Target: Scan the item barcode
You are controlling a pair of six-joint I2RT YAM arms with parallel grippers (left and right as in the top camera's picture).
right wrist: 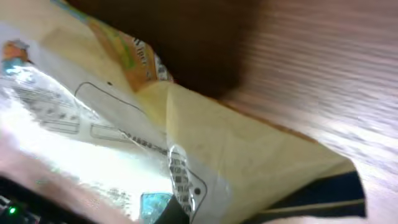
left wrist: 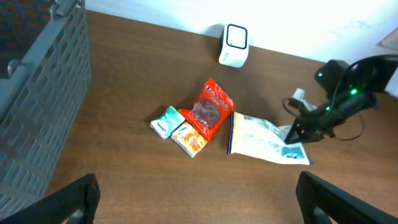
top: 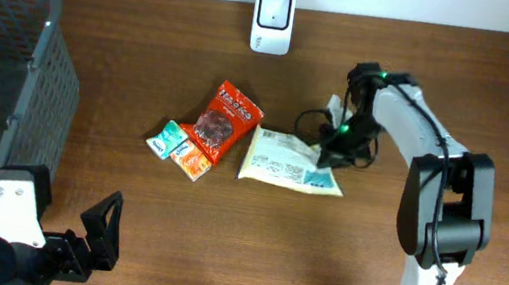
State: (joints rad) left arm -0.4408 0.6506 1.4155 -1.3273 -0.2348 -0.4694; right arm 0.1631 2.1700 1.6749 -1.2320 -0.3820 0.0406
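Overhead, near the middle of the brown wooden table (top: pixel 218 248): a pale yellow flat packet (top: pixel 282 160), lying printed side up. Pinched at its 3 o'clock edge by the right gripper (top: pixel 329 160), jaws pressed together on the film. From the right wrist, very close and blurred: crinkled yellow wrapper, small print, and what may be a barcode strip (right wrist: pixel 179 177).

Just beside the packet at 9 o'clock: a red snack bag (top: pixel 225 121), tilted, touching an orange sachet (top: pixel 193 160) and a green-and-white sachet (top: pixel 167 140) at its 7 o'clock.

At 12 o'clock, by the far table edge and well apart from the packet: the white barcode scanner (top: pixel 273 21), upright. At 9 o'clock: a grey mesh basket (top: pixel 2 74). At 7 o'clock: the left gripper (left wrist: pixel 205 208), fingers (left wrist: pixel 71 202) spread wide over the wood.
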